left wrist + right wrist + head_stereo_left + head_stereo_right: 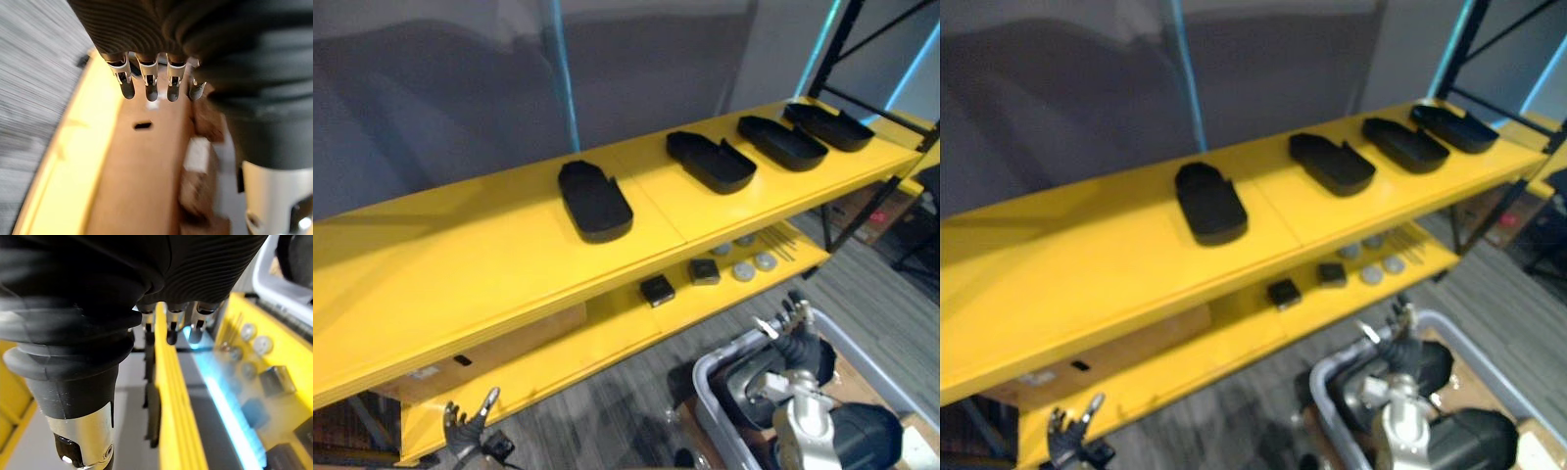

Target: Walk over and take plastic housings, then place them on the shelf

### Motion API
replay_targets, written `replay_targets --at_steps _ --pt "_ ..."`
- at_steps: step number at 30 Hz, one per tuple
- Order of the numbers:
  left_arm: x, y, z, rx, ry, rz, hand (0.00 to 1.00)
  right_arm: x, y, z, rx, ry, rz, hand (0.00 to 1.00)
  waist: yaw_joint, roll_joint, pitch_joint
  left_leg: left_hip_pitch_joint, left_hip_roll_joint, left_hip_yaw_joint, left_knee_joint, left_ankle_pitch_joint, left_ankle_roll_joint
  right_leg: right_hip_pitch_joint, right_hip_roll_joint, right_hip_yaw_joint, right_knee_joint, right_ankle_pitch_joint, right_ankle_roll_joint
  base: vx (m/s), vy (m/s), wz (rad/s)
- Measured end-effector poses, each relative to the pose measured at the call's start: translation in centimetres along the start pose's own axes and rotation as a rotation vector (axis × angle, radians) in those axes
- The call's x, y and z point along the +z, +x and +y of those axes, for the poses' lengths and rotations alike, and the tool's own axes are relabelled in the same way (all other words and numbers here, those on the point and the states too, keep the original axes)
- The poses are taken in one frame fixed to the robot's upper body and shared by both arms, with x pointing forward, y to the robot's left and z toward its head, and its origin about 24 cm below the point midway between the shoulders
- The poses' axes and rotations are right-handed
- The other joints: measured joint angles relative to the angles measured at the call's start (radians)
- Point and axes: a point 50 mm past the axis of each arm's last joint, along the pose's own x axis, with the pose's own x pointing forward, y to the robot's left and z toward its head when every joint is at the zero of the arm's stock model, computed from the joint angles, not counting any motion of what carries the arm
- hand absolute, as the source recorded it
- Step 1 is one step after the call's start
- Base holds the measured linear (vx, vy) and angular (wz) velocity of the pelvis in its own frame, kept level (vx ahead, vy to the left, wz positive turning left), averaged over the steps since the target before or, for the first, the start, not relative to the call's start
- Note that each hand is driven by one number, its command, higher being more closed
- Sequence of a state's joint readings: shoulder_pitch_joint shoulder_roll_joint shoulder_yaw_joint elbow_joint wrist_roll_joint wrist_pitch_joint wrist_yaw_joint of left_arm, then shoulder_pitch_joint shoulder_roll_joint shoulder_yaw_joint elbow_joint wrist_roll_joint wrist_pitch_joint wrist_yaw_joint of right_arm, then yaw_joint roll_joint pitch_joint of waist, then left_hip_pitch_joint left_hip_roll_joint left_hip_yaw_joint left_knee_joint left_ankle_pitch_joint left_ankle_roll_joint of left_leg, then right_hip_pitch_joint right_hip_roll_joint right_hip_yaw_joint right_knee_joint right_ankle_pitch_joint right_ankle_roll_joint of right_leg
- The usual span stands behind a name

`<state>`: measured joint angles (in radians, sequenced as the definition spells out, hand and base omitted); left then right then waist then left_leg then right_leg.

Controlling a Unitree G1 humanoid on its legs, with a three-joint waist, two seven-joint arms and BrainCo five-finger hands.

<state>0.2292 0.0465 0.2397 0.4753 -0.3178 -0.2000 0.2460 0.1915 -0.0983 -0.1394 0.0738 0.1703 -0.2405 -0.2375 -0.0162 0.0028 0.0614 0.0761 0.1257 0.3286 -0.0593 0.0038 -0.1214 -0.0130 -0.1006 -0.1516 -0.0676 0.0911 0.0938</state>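
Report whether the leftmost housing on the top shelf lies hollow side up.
Hollow side up: the leftmost housing shows its open, rimmed inside.

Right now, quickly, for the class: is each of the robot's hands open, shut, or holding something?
Left hand: open, fingers straight, holding nothing.
Right hand: open, fingers relaxed, holding nothing.

We see our left hand (149,73) with its fingers (172,90) hanging straight and loose, holding nothing, and past them a yellow shelf board (83,161) running alongside a brown cardboard box (142,181) with a dark slot (142,126), grey carpet (34,98) beside the board.
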Motion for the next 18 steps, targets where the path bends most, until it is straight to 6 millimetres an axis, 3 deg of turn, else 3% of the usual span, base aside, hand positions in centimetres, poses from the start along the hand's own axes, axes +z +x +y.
replay_targets --at_steps 3,6,9,10,14,16,17,18 --pt "0.4 -0.5 -3.8 -0.245 0.091 -0.005 0.00 1.2 0.3 -2.7 -0.121 -0.030 -0.053 0.00 -0.012 -0.024 0.016 0.030 0.007 0.074 0.040 -0.058 -0.014 -0.005 0.013 0.086 -0.020 0.008 0.000 0.02 0.027 -0.80" --pt "0.7 -0.6 -6.1 -0.369 0.109 -0.003 0.00 1.9 -0.4 -5.8 -0.212 -0.081 -0.072 0.00 -0.059 -0.044 0.033 0.051 0.011 0.124 0.073 -0.091 -0.015 -0.007 0.017 0.132 -0.020 0.008 -0.005 0.05 0.041 -0.58" --pt "1.5 -0.4 -7.6 -0.427 0.126 -0.029 0.00 2.1 -1.5 -7.7 -0.264 -0.115 -0.073 0.00 -0.086 -0.050 0.038 0.062 0.019 0.175 0.112 -0.129 -0.014 -0.029 0.030 0.196 -0.020 0.025 0.003 0.13 0.029 -1.11" --pt "2.8 -0.2 -9.9 -0.509 0.141 -0.068 0.00 2.1 -2.1 -8.7 -0.283 -0.135 -0.071 0.00 -0.110 -0.039 0.051 0.081 0.027 0.206 0.140 -0.178 -0.011 -0.065 0.054 0.216 -0.012 0.069 -0.008 0.18 0.010 -1.79" --pt "3.1 -0.8 -12.1 -0.598 0.157 -0.075 0.00 2.2 -3.1 -9.2 -0.297 -0.145 -0.074 0.00 -0.156 -0.043 0.056 0.104 0.020 0.227 0.161 -0.216 -0.006 -0.056 0.057 0.234 -0.012 0.075 -0.003 0.02 0.027 -0.55" --pt "2.5 -1.0 -12.0 -0.597 0.164 -0.048 0.00 2.6 -3.2 -9.0 -0.289 -0.137 -0.093 0.00 -0.153 -0.042 0.059 0.105 0.022 0.235 0.198 -0.247 -0.009 -0.063 0.063 0.259 -0.013 0.075 -0.002 -0.04 0.000 -0.49" --pt "2.0 -1.2 -11.7 -0.584 0.159 -0.026 0.00 3.0 -3.1 -8.8 -0.267 -0.135 -0.115 0.00 -0.148 -0.038 0.057 0.099 0.015 0.190 0.221 -0.272 -0.015 -0.075 0.070 0.283 -0.021 0.070 -0.007 0.04 -0.133 -0.99" --pt "1.3 -1.3 -11.0 -0.555 0.154 -0.002 0.00 3.3 -2.7 -8.4 -0.237 -0.127 -0.139 0.00 -0.127 -0.032 0.058 0.089 0.004 0.041 0.260 -0.295 0.005 -0.088 0.087 0.328 -0.021 0.073 -0.007 0.04 -0.256 -1.03"
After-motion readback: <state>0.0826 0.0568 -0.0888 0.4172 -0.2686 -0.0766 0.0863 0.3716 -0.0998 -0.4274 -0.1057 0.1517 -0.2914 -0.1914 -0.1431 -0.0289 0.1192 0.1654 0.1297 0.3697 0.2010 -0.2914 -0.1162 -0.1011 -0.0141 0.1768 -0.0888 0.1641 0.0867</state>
